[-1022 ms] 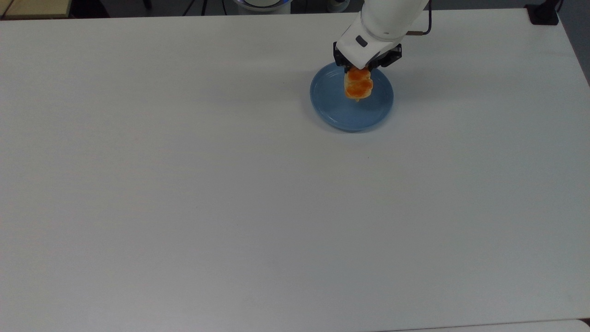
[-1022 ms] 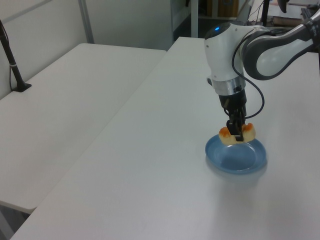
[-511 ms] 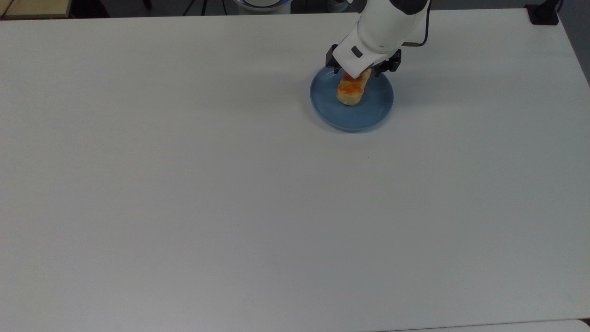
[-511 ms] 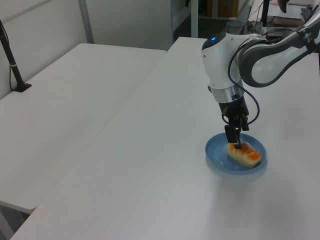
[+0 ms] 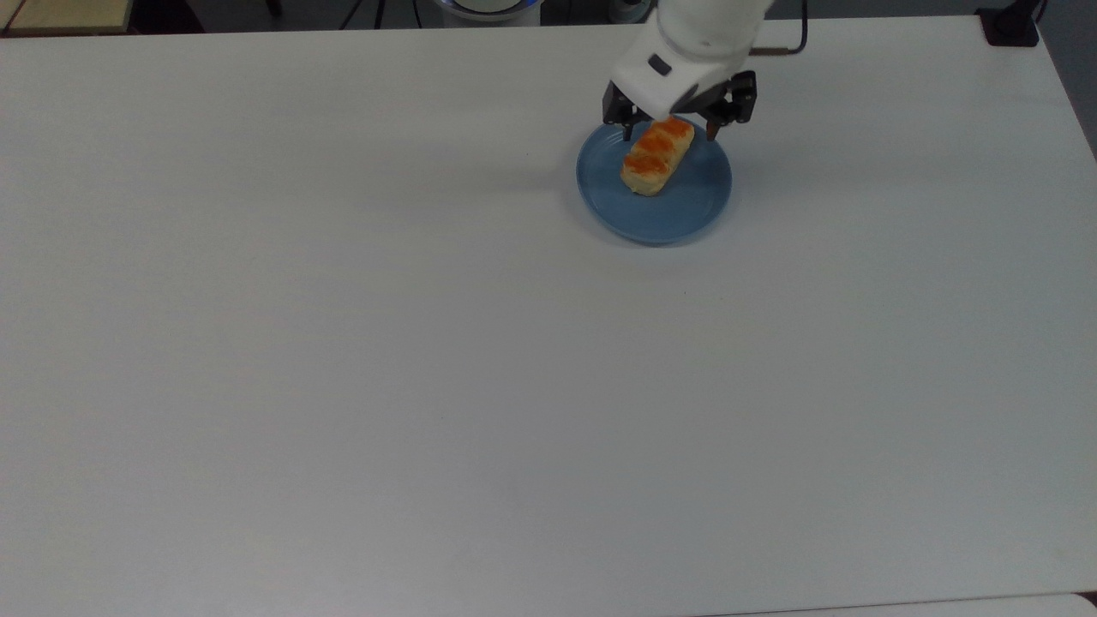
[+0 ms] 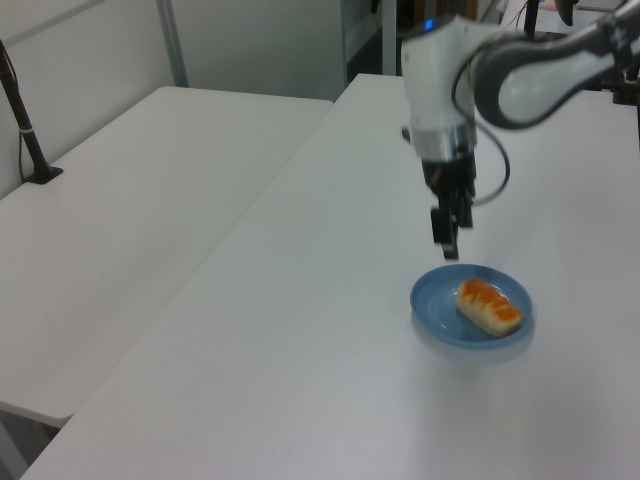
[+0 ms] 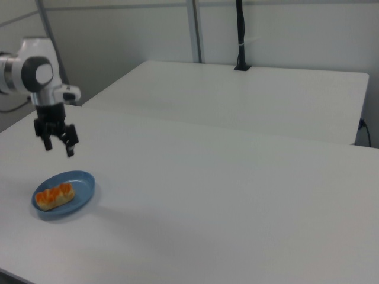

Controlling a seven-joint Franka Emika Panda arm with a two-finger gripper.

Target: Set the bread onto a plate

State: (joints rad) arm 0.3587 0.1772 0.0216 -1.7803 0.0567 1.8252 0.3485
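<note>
The gripper [image 5: 668, 128] has let go of the bread roll [image 5: 656, 156] and risen clear of it since half a second ago, when its fingers were down at the roll's end. Now the fingers [image 7: 70, 149] stand spread and empty, well above the blue plate [image 5: 694, 210]. The roll lies flat below them, glazed top up, wholly inside the plate's rim and slanting across it in the top view; in the left view it sits toward the plate's right half [image 6: 489, 305]. In my judgement the placing is done, and only the arm's retreat remains.

The plate rests on a broad white table [image 5: 428, 386], bare around it. Beyond the fingers, the right view shows a second white table [image 7: 254, 89] with a dark post [image 7: 241, 35] clamped at its far edge, and pale partition walls [image 7: 296, 29] behind.
</note>
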